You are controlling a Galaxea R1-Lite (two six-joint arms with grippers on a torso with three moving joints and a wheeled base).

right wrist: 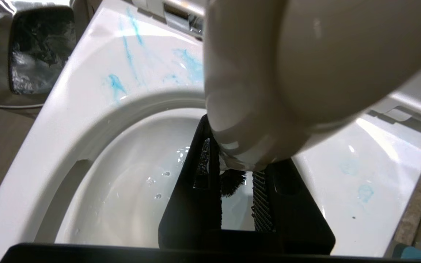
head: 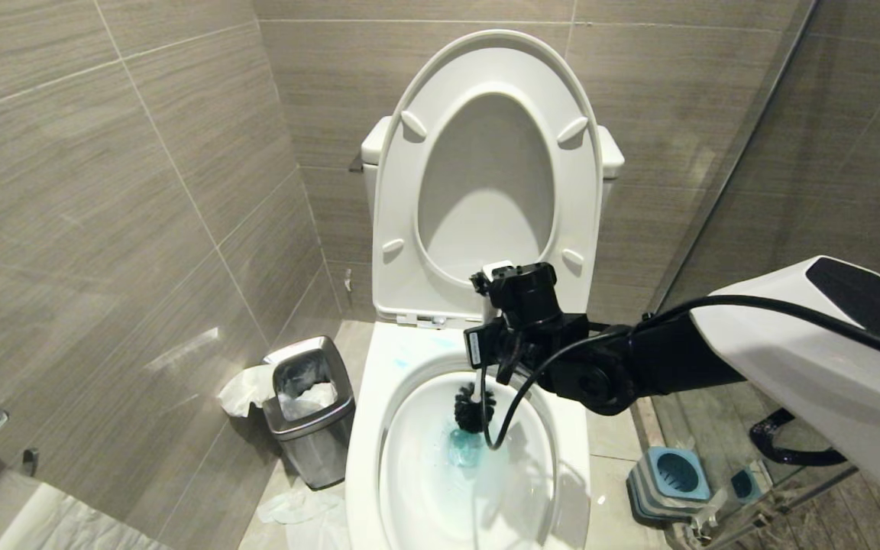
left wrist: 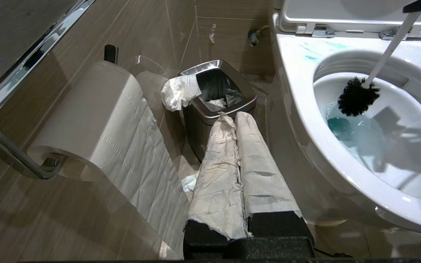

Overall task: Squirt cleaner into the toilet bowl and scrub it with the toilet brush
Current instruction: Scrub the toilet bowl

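Right gripper [head: 503, 365] is clamped on the white handle of the toilet brush [left wrist: 357, 96], stick angled down from the back rim so the black bristle head hangs just above the waterline, likely to scrub the inner wall. Toilet bowl [head: 363, 458] holds water tinted by the cleaner [head: 464, 449], with blue smears on the rim; the steel bin [head: 310, 412] beside it holds crumpled tissue. Left gripper [left wrist: 238, 171] is parked low by the bin, paper-wrapped fingers pressed together

White-shelled arm [head: 807, 344], black wrist, looping black cable [head: 509, 412]
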